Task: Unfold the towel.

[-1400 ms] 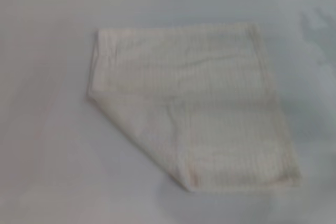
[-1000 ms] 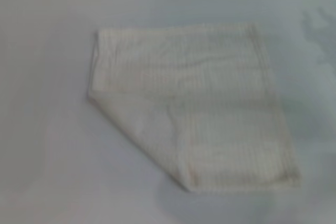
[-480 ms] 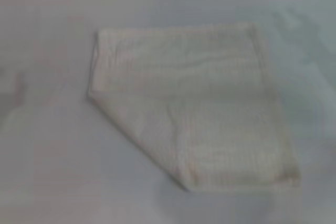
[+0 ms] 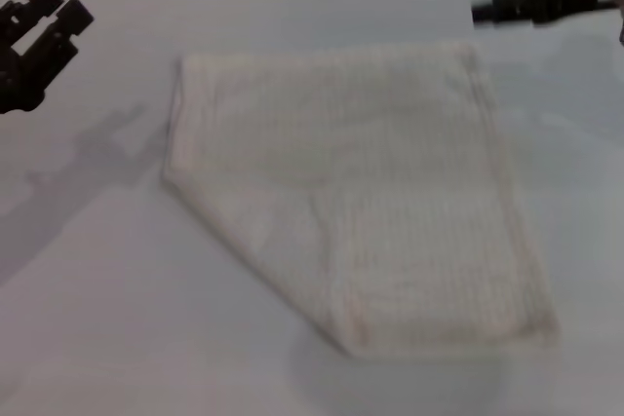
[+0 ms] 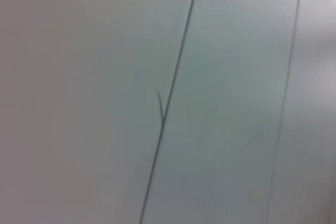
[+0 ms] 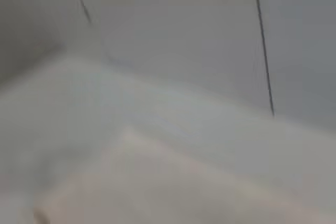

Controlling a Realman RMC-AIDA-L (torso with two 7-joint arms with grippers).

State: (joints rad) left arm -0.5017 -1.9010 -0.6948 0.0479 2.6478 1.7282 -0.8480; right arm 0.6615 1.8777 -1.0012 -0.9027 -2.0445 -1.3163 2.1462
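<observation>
Fingers of the left gripper stand apart; the right gripper's state cannot be told. Folded towel lies between, nearer the right.

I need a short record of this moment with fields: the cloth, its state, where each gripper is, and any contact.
cloth: towel, cream-white, on the white table
state: partly folded, near-left corner turned over along a diagonal edge
left gripper: at the far left, above the table, beside the towel
right gripper: at the far right, near the towel's far-right corner
contact: neither gripper touches the towel
</observation>
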